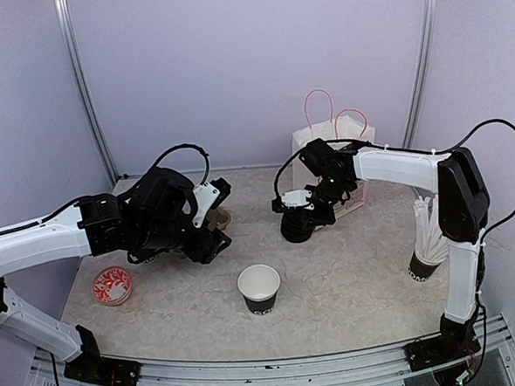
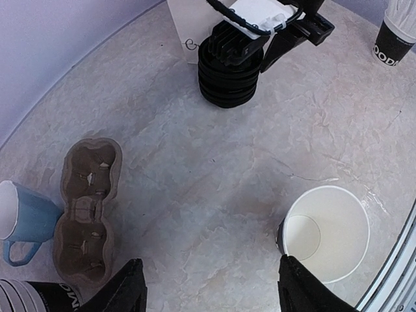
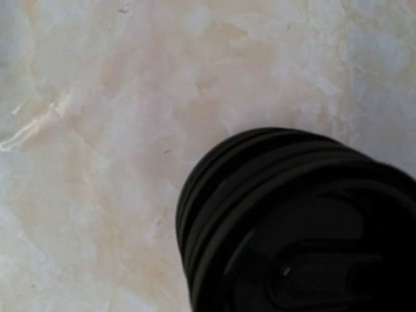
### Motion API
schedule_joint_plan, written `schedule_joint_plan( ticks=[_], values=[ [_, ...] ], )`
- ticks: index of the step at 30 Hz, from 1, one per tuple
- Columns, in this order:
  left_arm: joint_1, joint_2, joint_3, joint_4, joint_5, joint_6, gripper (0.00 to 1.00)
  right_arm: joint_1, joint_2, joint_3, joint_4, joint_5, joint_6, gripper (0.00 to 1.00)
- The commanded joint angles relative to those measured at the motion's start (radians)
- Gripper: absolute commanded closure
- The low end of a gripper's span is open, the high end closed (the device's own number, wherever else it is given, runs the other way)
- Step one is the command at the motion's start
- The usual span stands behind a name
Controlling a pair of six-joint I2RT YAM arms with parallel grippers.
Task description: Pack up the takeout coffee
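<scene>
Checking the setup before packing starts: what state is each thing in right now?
Paper cup: upright, lidless, empty.
Lid stack: upright pile.
Carrier: both slots empty.
Paper bag: standing upright.
Blue mug: upright.
Left tool: open, holding nothing.
Right tool: on top of the lid stack, grip unclear.

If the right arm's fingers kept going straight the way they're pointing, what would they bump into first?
The stack of black lids, directly under the right gripper. It looks very close; whether they already touch is unclear.
</scene>
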Motion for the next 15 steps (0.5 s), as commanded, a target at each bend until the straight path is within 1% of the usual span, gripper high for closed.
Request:
schedule_joint_plan(
  ticks=[1, 3, 5, 8, 10, 15],
  values=[
    [0.005, -0.027, -0.009, 0.024, -0.009, -0.011, 0.32, 0.01, 0.013, 0.041, -0.036, -0.016, 0.014, 0.81],
    [0.004, -0.027, -0.007, 0.025, -0.011, -0.009, 0.32, 0.01, 0.012, 0.042, -0.037, -0.021, 0.016, 0.83],
    [0.005, -0.027, -0.007, 0.025, -0.011, -0.007, 0.32, 0.01, 0.012, 0.039, -0.037, -0.025, 0.018, 0.83],
    [0.004, -0.027, -0.007, 0.02, -0.01, -0.007, 0.32, 0.01, 0.017, 0.03, -0.033, -0.024, 0.02, 0.77],
    [0.004, -0.027, -0.007, 0.018, -0.01, -0.009, 0.32, 0.01, 0.022, 0.025, -0.029, -0.021, 0.021, 0.76],
    [0.004, -0.029, -0.008, 0.015, -0.015, -0.013, 0.32, 0.009, 0.04, 0.037, -0.035, -0.023, 0.024, 0.8]
  ],
)
